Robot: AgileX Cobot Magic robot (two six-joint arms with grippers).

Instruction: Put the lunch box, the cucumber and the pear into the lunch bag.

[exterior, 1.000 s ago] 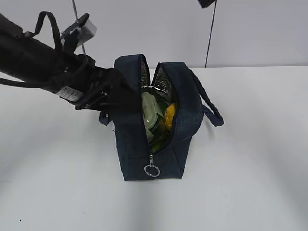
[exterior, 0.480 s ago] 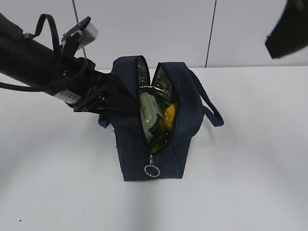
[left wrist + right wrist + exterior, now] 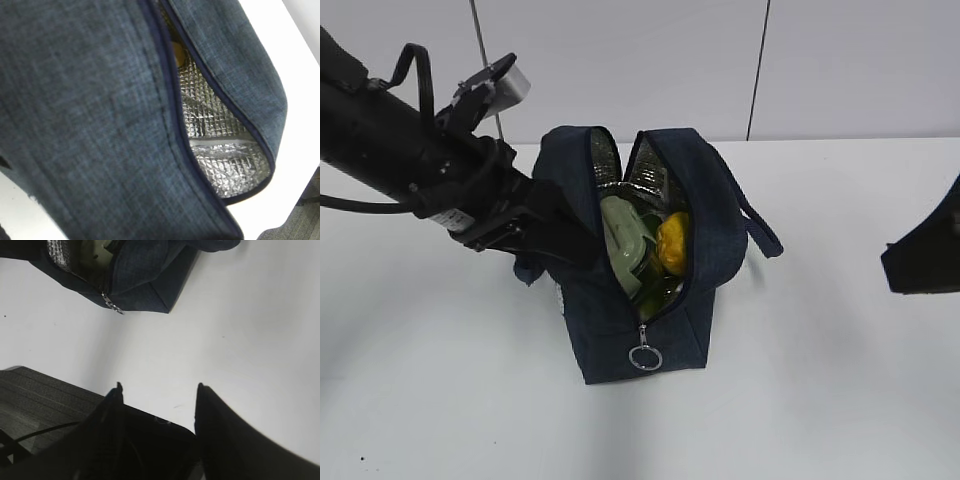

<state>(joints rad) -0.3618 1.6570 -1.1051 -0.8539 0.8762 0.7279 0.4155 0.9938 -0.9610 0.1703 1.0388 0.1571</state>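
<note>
White table point(image 3: 840, 380), pale panelled wall point(image 3: 650, 60)

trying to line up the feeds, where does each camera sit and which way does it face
Exterior: raised in front of the table, slanting down at the open bag; left arm at the bag's side, right gripper at the right edge.
Left wrist: pressed close to the bag, facing its foil lining; no fingers show.
Right wrist: low, looking over the table toward the bag; both fingers show, apart and empty.
All three share the bag.

The dark navy fabric lunch bag point(image 3: 620, 300) now leans a little and opens wider than before. The black right gripper point(image 3: 925, 255), earlier high at the top edge, is now low at the right edge.
</note>
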